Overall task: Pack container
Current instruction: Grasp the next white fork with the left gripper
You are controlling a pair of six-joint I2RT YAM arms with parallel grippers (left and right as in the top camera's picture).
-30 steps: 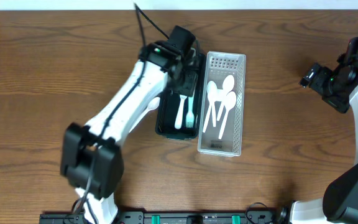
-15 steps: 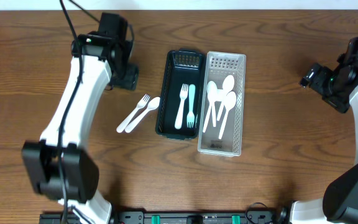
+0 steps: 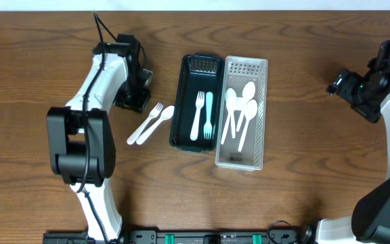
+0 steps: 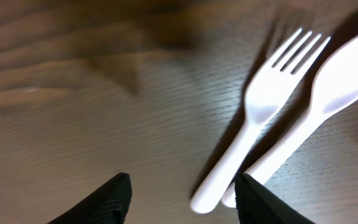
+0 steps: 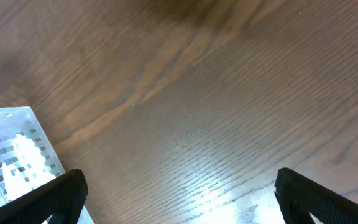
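A white fork and a white spoon lie side by side on the table, left of the black tray. The tray holds a white fork and a teal fork. The clear tray to its right holds several white spoons. My left gripper is open and empty, just above-left of the loose pair. In the left wrist view the fork and spoon lie ahead of my open fingers. My right gripper is open and empty at the far right.
The right wrist view shows bare wood and a corner of the clear tray at lower left between my wide-open fingers. The table's far edge runs along the top of the overhead view.
My left arm swung left from over the black tray, leaving the teal fork in it, and has come down near the loose fork and spoon. The right arm has not moved.
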